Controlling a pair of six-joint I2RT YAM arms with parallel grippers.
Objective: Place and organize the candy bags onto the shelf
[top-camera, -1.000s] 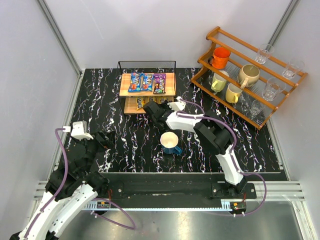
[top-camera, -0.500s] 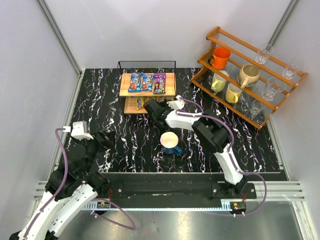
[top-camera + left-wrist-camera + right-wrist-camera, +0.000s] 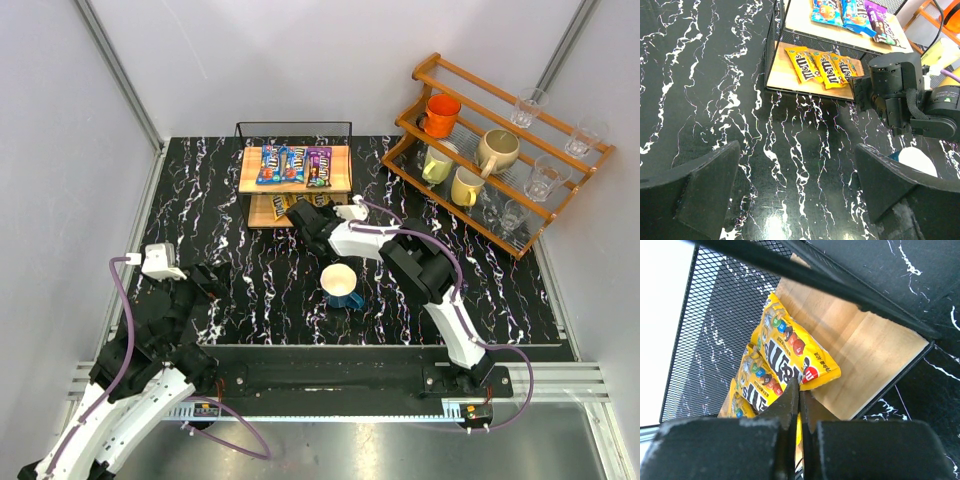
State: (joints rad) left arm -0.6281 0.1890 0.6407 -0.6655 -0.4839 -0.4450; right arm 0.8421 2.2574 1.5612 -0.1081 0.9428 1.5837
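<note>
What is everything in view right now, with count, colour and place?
table: 1, black with white veins, under everything
shelf: 1, light wood and black wire, far middle of the table
blue bags: 2, blue, top board, left and middle
purple bag: 1, purple, top board, right of the blue ones
yellow bags: 3, yellow, lower board, side by side
mug: 1, blue, on the table in front of the shelf
rack: 1, reddish-brown, far right
rack mugs: 4, one orange, two yellow, one beige, on the rack
glasses: at least 4, clear, on the rack
left gripper: 1, black, open, over bare table, near left
right gripper: 1, black, shut, tips at a yellow bag's front edge
</note>
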